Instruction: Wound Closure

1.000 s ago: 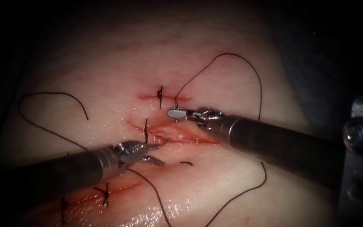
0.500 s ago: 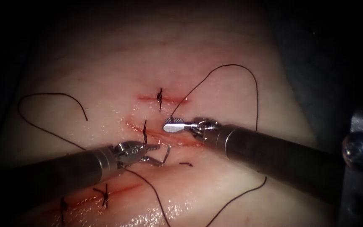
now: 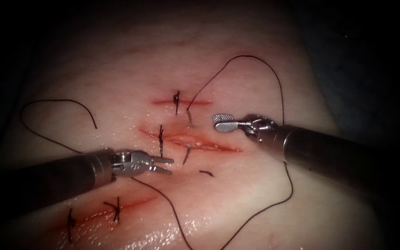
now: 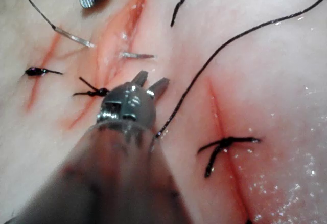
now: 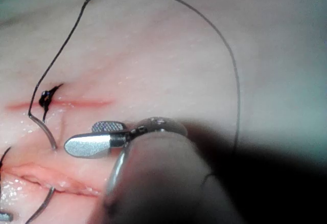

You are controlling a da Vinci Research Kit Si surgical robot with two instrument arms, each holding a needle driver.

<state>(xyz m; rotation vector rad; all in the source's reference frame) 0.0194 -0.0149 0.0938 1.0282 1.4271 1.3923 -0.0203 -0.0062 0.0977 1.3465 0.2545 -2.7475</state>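
Both of your tools are holding nothing right now. Your left tool (image 3: 163,165) sits just left of the open cut (image 3: 195,141) with its jaws spread a little, empty. Your right tool (image 3: 223,122) hovers on the far side of the cut, to the right; its jaws look slightly parted in the right wrist view, nothing between them. The needle (image 3: 187,153) is stuck in the tissue (image 3: 116,69), passing under the cut: one end pokes out on the near side, the other (image 3: 189,118) on the far side, where the thread (image 3: 281,92) trails off in a big loop. Finished stitches (image 3: 177,101) sit nearby.
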